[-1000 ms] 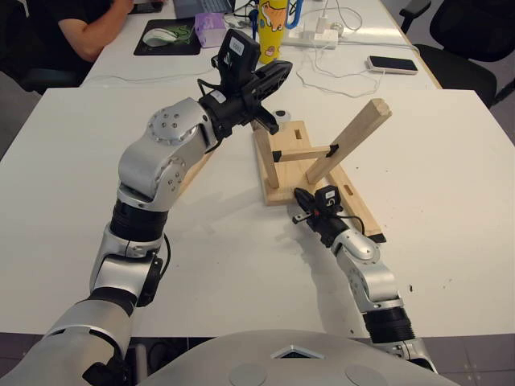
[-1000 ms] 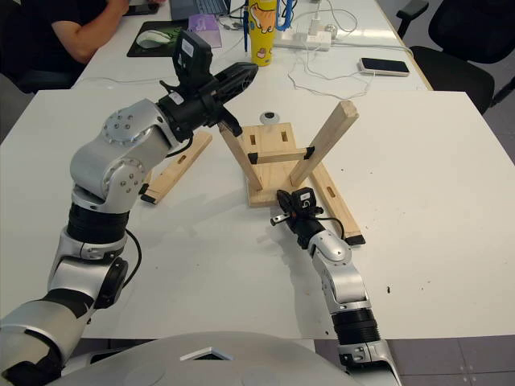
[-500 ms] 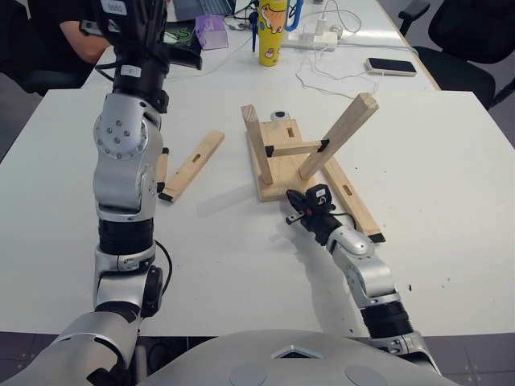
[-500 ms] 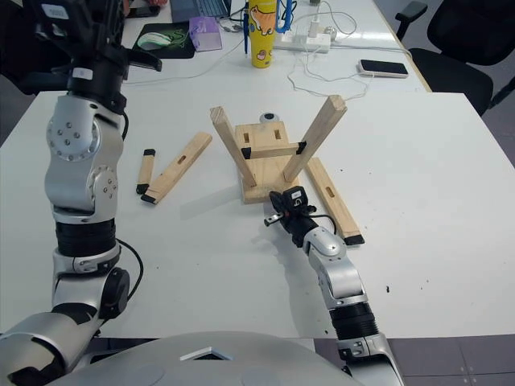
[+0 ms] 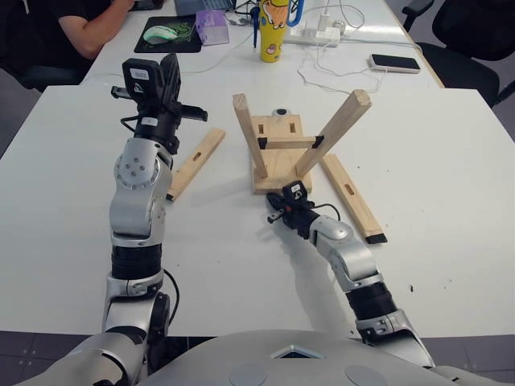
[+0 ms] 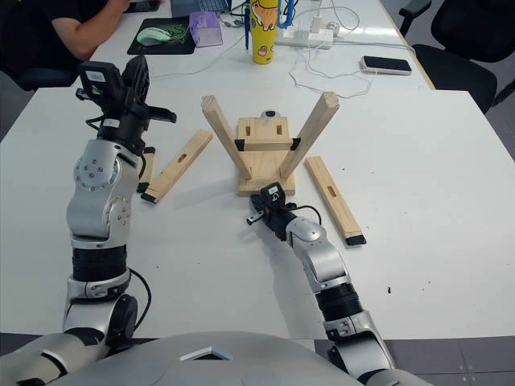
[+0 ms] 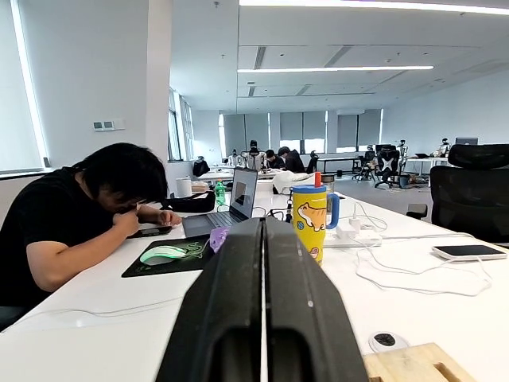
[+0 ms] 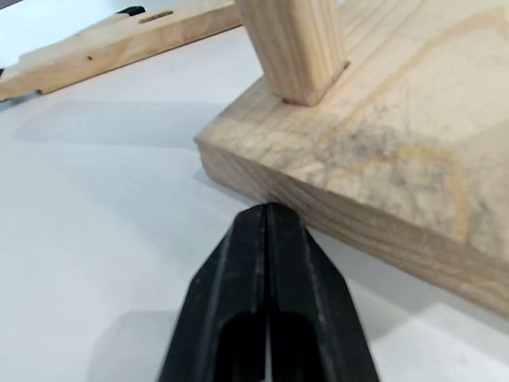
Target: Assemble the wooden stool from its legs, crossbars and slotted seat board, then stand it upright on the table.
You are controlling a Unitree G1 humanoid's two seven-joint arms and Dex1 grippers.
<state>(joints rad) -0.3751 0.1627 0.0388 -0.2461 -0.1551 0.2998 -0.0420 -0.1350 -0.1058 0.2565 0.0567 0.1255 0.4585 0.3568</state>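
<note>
Short crossbar partly behind left arm, small dark thing, perhaps a disc, half hidden behind seat board

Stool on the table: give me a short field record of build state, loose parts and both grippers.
assembled: seat board flat on table, two fitted legs pointing up, crossbar joining them
loose: loose legs either side of the board; short crossbar by the left one
left gripper: shut, empty, raised above the table
right gripper: shut, tip near the board's front edge
upright: not yet
</note>
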